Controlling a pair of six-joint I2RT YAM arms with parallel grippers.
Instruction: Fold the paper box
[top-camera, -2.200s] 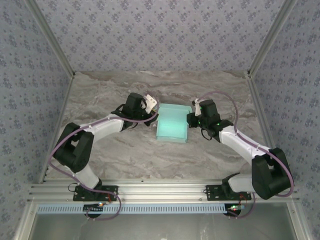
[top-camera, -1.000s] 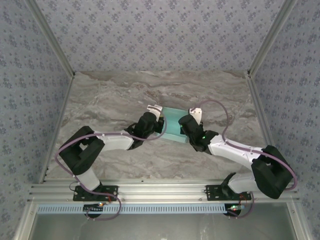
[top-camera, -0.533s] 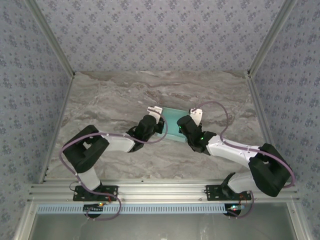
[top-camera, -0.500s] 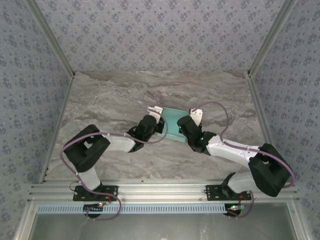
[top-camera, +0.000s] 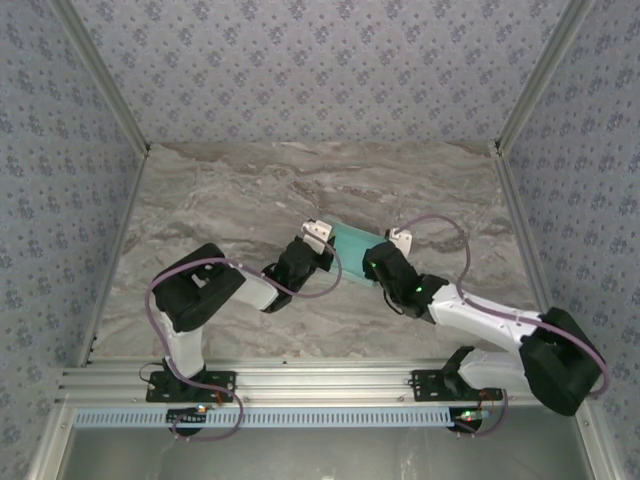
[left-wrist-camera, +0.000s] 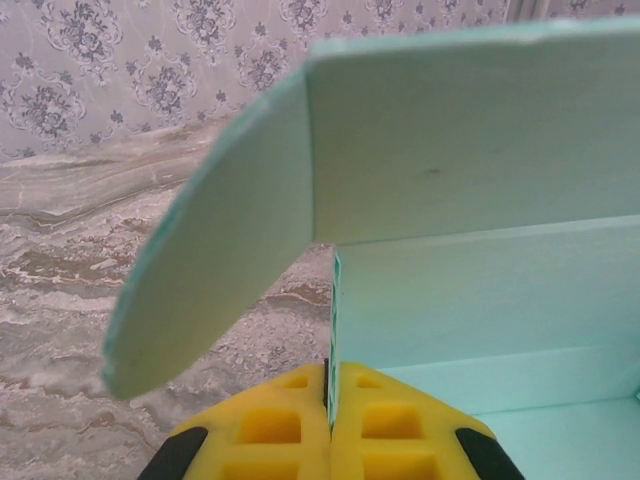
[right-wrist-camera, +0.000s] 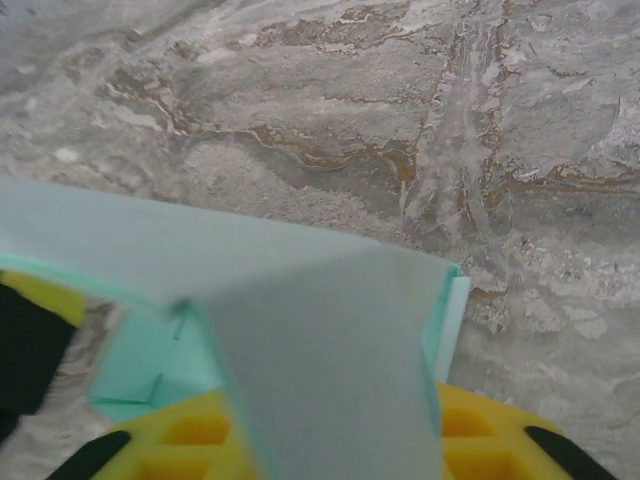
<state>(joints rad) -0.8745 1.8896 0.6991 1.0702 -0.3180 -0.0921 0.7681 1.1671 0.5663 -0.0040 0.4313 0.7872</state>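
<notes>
The paper box (top-camera: 351, 240) is a light turquoise card piece, partly folded, held up slightly between both grippers over the marble table (top-camera: 220, 200). My left gripper (top-camera: 320, 248) is at its left side. In the left wrist view, the left gripper (left-wrist-camera: 330, 372) is shut on a thin upright wall of the paper box (left-wrist-camera: 470, 140), and a curved flap (left-wrist-camera: 215, 270) hangs to the left. My right gripper (top-camera: 374, 260) is at the box's right end. In the right wrist view, its yellow fingers (right-wrist-camera: 500, 435) stand apart, and a pale flap of the paper box (right-wrist-camera: 310, 340) lies over the gap between them.
Patterned walls enclose the table on three sides, with metal posts (top-camera: 520, 90) at the back corners. An aluminium rail (top-camera: 320, 385) carries both arm bases at the near edge. Bare marble lies behind and to either side of the box.
Both arms have drawn closer to the near edge and the box has turned, now looking narrower and slanted. The right gripper's fingers have parted; the left stays shut on the card.
</notes>
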